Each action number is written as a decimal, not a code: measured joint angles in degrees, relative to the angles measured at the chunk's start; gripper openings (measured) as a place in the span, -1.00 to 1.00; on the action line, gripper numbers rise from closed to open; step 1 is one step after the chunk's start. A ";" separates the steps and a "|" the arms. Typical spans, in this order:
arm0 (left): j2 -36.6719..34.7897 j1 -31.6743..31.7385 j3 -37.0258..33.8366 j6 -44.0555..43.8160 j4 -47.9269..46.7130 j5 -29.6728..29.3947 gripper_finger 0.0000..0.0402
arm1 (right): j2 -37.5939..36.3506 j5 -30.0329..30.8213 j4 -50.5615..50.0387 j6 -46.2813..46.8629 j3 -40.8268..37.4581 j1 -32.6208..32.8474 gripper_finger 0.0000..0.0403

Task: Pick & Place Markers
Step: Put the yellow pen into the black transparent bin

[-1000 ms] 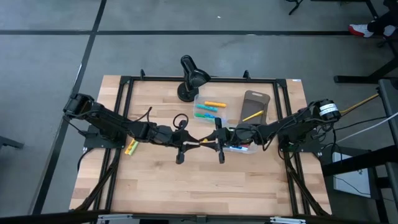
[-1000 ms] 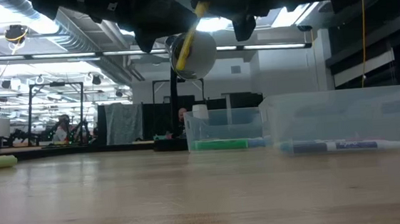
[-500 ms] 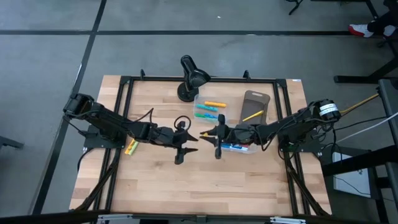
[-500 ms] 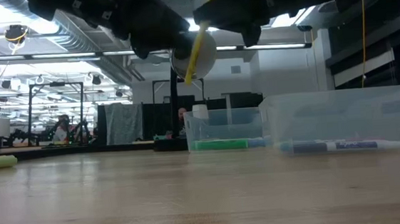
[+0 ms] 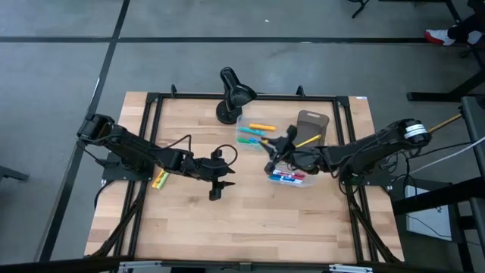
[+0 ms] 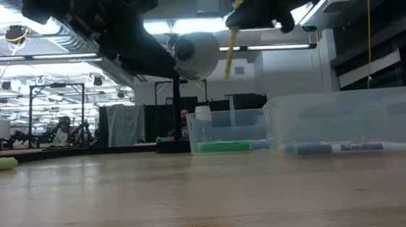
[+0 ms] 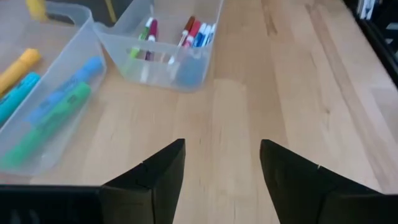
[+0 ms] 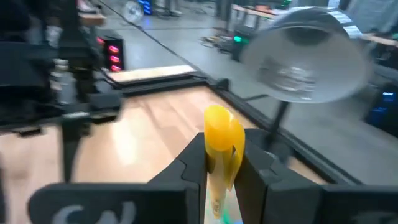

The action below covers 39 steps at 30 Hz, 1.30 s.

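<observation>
From above, the left end effector [image 5: 216, 184] sits at centre frame over bare counter [image 5: 250, 227], fingers spread and empty. The right end effector [image 5: 274, 152] hangs right of centre above the clear bins [image 5: 282, 182], pinching a yellow marker [image 5: 267, 143]. Low view: that yellow marker [image 6: 229, 47] dangles at top centre, high above the bins. Right wrist view: the fingers [image 8: 193, 163] clamp its yellow cap [image 8: 222, 140].

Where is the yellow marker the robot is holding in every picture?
High view: yellow marker barely shows, at the right gripper over the bins.
Low view: hanging top centre, right of the lamp.
Left wrist view: not in it.
Right wrist view: bottom centre.
Shared landmark: the lamp.
</observation>
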 joint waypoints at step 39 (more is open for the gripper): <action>-0.02 0.00 0.00 -1.27 -0.45 -0.22 0.01 | -24.90 18.18 -64.02 37.78 -0.02 -8.98 -0.73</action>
